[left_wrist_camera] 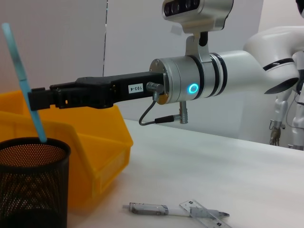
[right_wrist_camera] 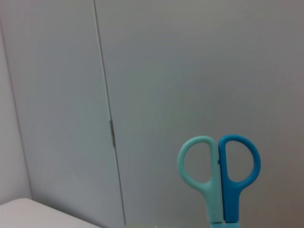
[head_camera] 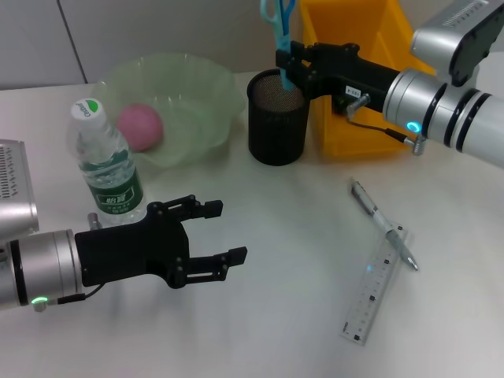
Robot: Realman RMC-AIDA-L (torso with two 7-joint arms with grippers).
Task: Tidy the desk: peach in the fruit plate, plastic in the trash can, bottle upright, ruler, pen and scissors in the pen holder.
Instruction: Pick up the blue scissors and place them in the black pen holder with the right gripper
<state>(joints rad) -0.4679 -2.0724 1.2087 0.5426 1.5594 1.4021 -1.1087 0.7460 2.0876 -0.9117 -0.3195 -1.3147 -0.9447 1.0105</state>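
- We see the scissors (head_camera: 278, 24) held upright over the pen holder (head_camera: 278, 116), handles up, their lower end dipping just inside the black mesh rim.
- In the right wrist view the two handle loops (right_wrist_camera: 219, 178), one pale teal and one blue, stand side by side against a grey wall.
- We find the right gripper (head_camera: 288, 69) reaching across from the right, its jaws clamped on the scissors just above the holder's rim; the left wrist view shows the same grip (left_wrist_camera: 34, 99) from the side.
- The pen holder stands on the desk (head_camera: 268, 315), just beside the yellow bin (head_camera: 354, 75) and close to the fruit plate (head_camera: 177, 106).
- The peach (head_camera: 139, 126) lies in that pale green plate.
- The bottle (head_camera: 105, 164) stands upright in front of the plate, cap on.
- The pen (head_camera: 383, 223) and the clear ruler (head_camera: 376, 287) lie on the desk to the right, the pen's lower end crossing over the ruler's upper end.
- The left gripper (head_camera: 222, 231) hovers low over the desk just beside the bottle, its jaws apart and holding nothing.
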